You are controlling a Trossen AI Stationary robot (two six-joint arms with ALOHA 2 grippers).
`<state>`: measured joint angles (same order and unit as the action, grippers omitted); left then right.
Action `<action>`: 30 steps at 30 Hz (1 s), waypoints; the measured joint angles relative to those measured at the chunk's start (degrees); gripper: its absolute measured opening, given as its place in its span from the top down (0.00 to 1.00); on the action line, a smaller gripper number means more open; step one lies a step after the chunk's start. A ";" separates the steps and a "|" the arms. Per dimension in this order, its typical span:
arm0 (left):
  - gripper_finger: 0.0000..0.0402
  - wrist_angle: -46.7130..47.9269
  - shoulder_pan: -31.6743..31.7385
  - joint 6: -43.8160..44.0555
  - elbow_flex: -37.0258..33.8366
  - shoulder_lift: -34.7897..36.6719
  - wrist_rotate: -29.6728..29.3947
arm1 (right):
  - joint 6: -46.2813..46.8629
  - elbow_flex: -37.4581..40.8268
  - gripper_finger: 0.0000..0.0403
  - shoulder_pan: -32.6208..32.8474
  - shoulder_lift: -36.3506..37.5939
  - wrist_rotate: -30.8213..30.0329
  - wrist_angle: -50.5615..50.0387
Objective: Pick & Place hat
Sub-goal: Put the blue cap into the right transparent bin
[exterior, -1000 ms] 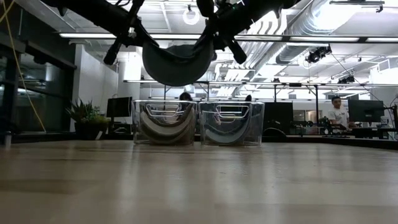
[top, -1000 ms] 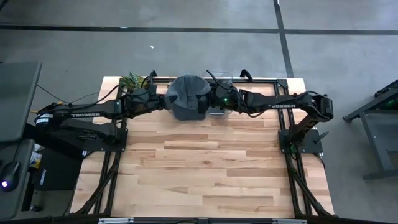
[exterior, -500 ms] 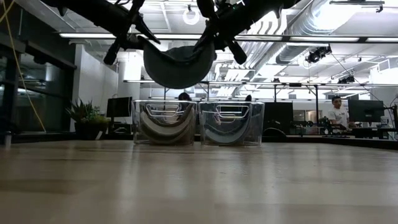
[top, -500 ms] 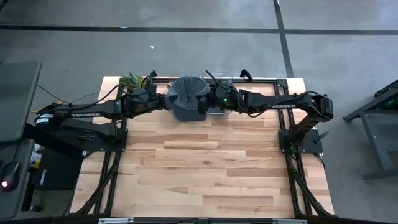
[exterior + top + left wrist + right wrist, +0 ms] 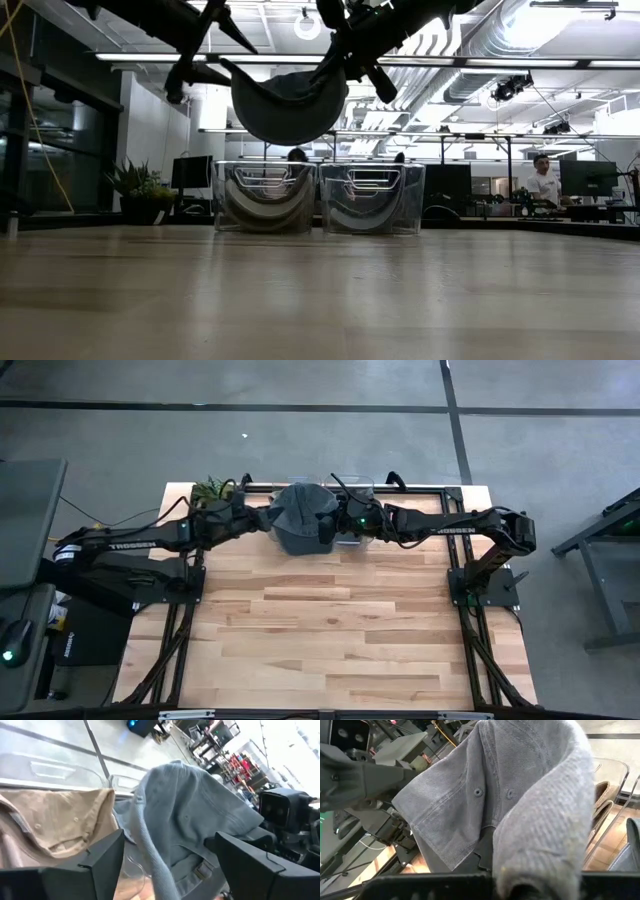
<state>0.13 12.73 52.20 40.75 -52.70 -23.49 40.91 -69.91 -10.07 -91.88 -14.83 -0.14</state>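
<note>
Hat over the bins!
Left gripper [image 5: 262,518] spread, right gripper [image 5: 345,523] pinching the hat [image 5: 305,517]; centre over the clear bin [image 5: 265,197], then release.

Only readable text: white "TROSSEN" lettering on the left arm [image 5: 130,543] link and on the right arm [image 5: 450,529] link, both in the high view, small but legible. No readable text elsewhere: nothing legible on the clear bins [image 5: 318,197] at the table's far edge, none on the monitors [image 5: 190,172] in the room behind, none in the wrist views.
</note>
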 joint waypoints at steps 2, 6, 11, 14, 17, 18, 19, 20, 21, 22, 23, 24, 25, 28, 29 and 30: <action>0.28 0.69 0.00 -1.08 0.00 0.77 -0.88 | 0.00 0.00 0.99 0.00 0.00 0.00 0.00; 0.27 4.51 0.00 -1.41 0.00 2.54 -4.55 | 0.04 0.00 0.99 0.00 0.00 0.00 -0.02; 0.27 7.95 0.00 -0.95 -0.02 4.48 -7.35 | 0.04 0.00 0.99 -0.21 0.61 0.01 -0.51; 0.27 9.56 0.00 -0.92 -0.02 5.72 -8.48 | 0.05 0.00 0.99 -0.85 1.73 0.24 -1.27; 0.27 12.21 0.00 0.14 -0.02 6.70 -10.11 | -0.33 0.00 0.99 -1.87 3.64 0.47 -1.64; 0.27 12.79 0.00 0.59 -0.02 6.98 -10.51 | -0.65 0.00 0.99 -2.27 4.35 0.70 -1.67; 0.27 13.30 0.02 0.94 -0.02 7.28 -11.19 | -0.89 0.00 0.99 -2.63 5.07 0.93 -1.68; 0.27 14.00 0.02 1.09 -0.02 7.51 -11.92 | -0.97 0.00 0.99 -3.07 5.87 1.42 -1.75; 0.27 14.47 0.02 1.31 -0.02 7.71 -12.22 | -0.99 0.00 0.99 -3.60 6.57 1.91 -1.89; 0.27 14.68 0.02 1.64 -0.02 7.94 -12.45 | -1.03 0.00 0.99 -4.14 7.32 2.45 -2.18; 0.27 14.68 0.02 1.65 -0.02 8.07 -12.58 | -1.03 0.00 0.99 -4.68 8.06 3.38 -2.63; 0.27 14.54 0.02 1.65 -0.02 8.12 -12.69 | -0.91 0.00 0.99 -5.33 8.72 4.15 -3.06; 0.27 14.55 0.02 1.67 -0.02 8.13 -12.72 | -0.87 0.00 0.99 -5.94 9.27 4.75 -3.51; 0.27 14.67 0.02 1.67 -0.02 8.06 -13.01 | 0.03 -0.02 0.99 -8.18 10.85 5.63 -6.46; 0.27 14.63 0.02 1.74 -0.02 8.08 -13.11 | 0.47 -0.02 0.99 -9.14 11.14 6.27 -7.54; 0.27 14.62 0.02 2.09 -0.02 8.08 -13.13 | 0.95 -0.02 0.99 -10.20 11.36 6.84 -8.45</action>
<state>14.75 12.75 54.28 40.73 -44.62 -36.61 41.85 -69.93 -20.26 -80.52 -7.98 -8.60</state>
